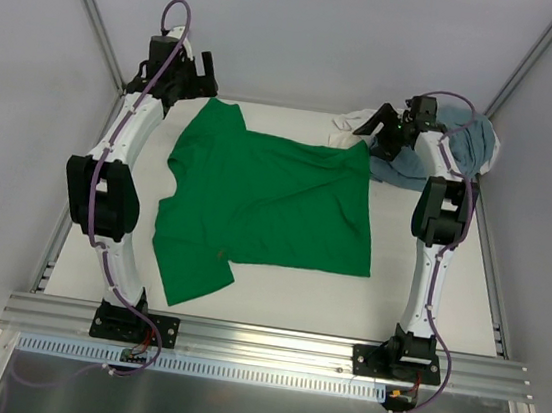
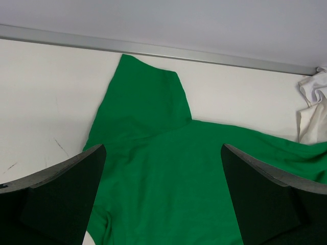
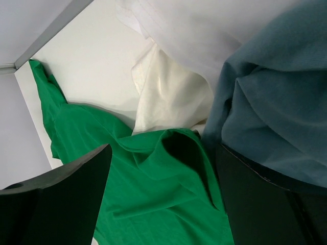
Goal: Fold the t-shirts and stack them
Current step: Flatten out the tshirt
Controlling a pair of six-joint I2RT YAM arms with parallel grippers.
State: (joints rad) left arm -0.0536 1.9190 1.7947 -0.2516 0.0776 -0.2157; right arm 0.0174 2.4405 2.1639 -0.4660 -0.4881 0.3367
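The bright green t-shirt lies spread flat on the white table, one sleeve toward the back left and one toward the near left. My left gripper hangs open above that far sleeve; in the left wrist view the green t-shirt fills the gap between its fingers. My right gripper is open over the shirt's rumpled far right corner. In the right wrist view the green t-shirt is bunched there, against the white t-shirt and the grey-blue t-shirt. Neither gripper holds anything.
The grey-blue t-shirt and the white t-shirt lie crumpled in the back right corner, by the wall. A metal rail runs along the table's back edge. Both arm bases sit on the near rail.
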